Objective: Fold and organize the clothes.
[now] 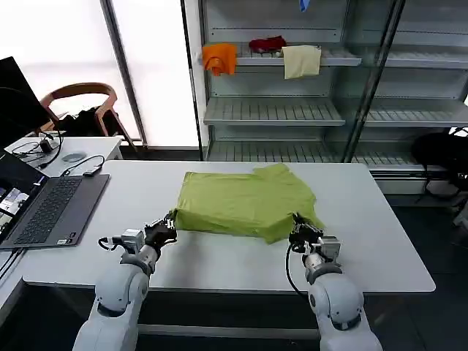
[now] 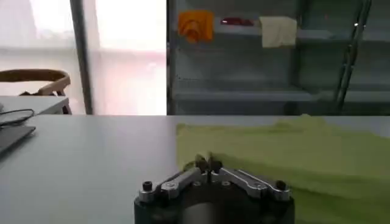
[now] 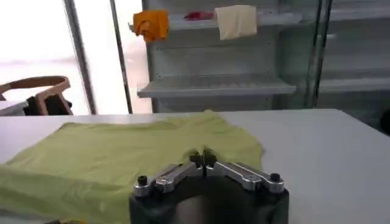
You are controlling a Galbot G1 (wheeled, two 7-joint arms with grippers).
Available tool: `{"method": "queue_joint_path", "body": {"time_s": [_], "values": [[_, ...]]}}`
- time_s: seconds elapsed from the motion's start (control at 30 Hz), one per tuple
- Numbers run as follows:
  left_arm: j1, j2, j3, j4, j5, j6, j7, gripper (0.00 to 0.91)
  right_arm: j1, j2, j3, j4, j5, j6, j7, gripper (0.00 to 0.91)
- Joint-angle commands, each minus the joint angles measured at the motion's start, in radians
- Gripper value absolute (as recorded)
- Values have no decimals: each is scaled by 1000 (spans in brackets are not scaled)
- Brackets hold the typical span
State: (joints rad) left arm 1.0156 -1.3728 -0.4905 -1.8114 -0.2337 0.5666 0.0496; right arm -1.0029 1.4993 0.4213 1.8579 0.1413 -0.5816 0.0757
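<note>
The clothes are one lime-green T-shirt [image 1: 245,201] lying partly folded on the white table [image 1: 219,256]. My left gripper [image 1: 170,222] is raised above the table at the shirt's near left corner, its jaws closed together on the fabric edge. In the left wrist view the left gripper [image 2: 208,162] pinches the T-shirt [image 2: 292,152] at its hem. At the near right corner my right gripper [image 1: 297,224] is likewise shut on the cloth. The right wrist view has the right gripper [image 3: 203,157] closed on the T-shirt [image 3: 122,152], which spreads away from it.
An open laptop [image 1: 51,208] with cables lies on the table's left end. Behind the table stands a metal shelf rack [image 1: 292,110] holding an orange cloth [image 1: 219,57], a red item [image 1: 267,44] and a cream cloth [image 1: 301,61]. A wooden chair [image 1: 77,99] is at the far left.
</note>
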Motion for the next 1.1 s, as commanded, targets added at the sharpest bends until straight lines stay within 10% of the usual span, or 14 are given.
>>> {"method": "queue_joint_path", "body": {"time_s": [0.03,0.13,0.17,0.2,0.23,0.27,0.73,1.1], "values": [[-80,-8,11,120,27,-8,-3,0,128,3,-2,-143,-6,1,-6,0],[-89,-8,12,139,38,-10,0,0,146,6,0,-172,-22,1,-13,0],[-91,-8,15,145,40,-12,0,10,154,8,0,-185,-30,1,-16,363],[-95,-8,17,151,44,-14,1,252,158,10,0,-193,-36,2,-18,907],[-96,-8,20,157,51,-16,1,856,163,19,2,-203,-43,2,-18,907],[-98,-10,22,161,55,-16,1,907,166,25,4,-211,-55,2,-20,907],[-122,-9,-4,137,95,-21,8,907,259,44,45,-305,-85,16,3,907],[-19,1,8,75,34,12,26,907,-17,-49,87,-46,-82,1,-77,907]]}}
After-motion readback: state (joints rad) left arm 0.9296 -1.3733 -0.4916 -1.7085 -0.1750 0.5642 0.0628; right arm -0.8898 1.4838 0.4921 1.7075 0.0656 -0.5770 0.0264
